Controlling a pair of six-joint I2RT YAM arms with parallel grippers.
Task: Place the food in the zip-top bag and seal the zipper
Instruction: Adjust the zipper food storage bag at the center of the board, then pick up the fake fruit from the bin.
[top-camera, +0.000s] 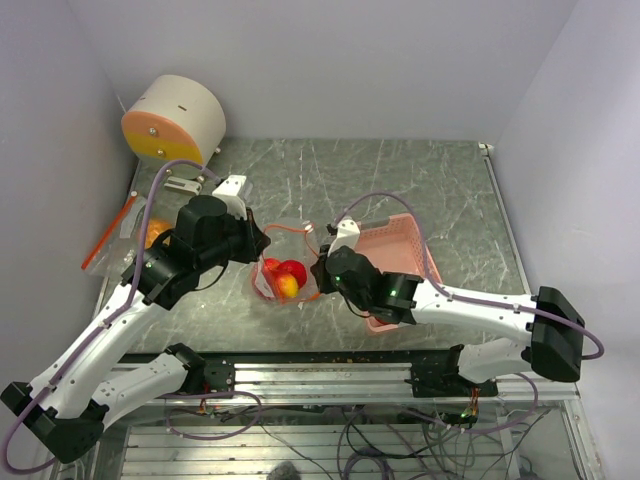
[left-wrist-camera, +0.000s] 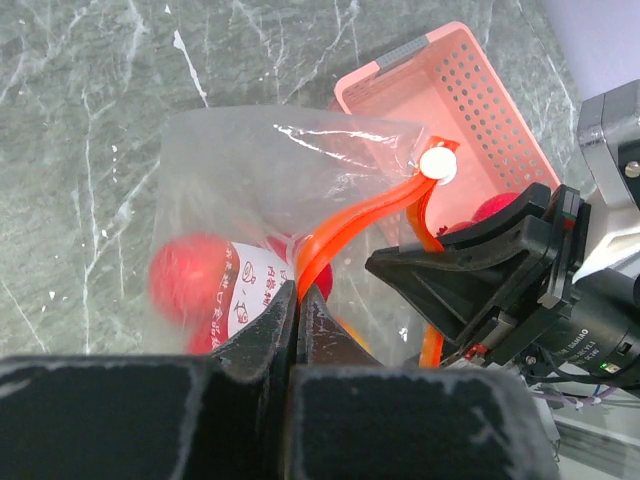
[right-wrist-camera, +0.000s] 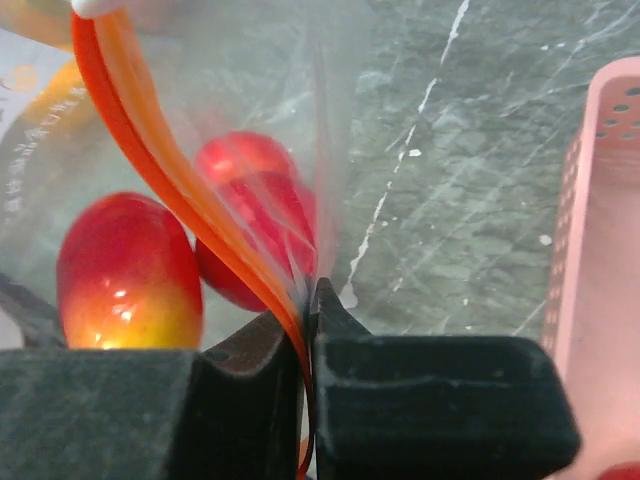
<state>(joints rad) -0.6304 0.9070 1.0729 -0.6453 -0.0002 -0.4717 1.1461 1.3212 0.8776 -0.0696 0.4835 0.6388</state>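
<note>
— Top view?
— The zip-top bag (top-camera: 292, 238) lies mid-frame on the bench (top-camera: 400, 180), food (top-camera: 290, 278) inside.
— Left wrist?
— The left fingers (left-wrist-camera: 298, 308) are clenched on the orange zipper (left-wrist-camera: 360, 215). The white label (left-wrist-camera: 250, 290) has red print, unreadable.
— Right wrist?
— The right fingers (right-wrist-camera: 308, 325) pinch the same zipper, lower centre.

My left gripper (left-wrist-camera: 297, 295) and right gripper (right-wrist-camera: 308, 300) are matte black. The zip-top bag (left-wrist-camera: 250, 160) is clear, with an orange zipper (left-wrist-camera: 360, 215), a white slider (left-wrist-camera: 437, 165) and a white label (left-wrist-camera: 250, 290) printed red. The food (right-wrist-camera: 255, 215) is glossy red (1 piece (right-wrist-camera: 125, 270) fades to yellow). The basket (left-wrist-camera: 470, 90) is pink and perforated. The table (left-wrist-camera: 90, 120) is grey-green, veined white.
</note>
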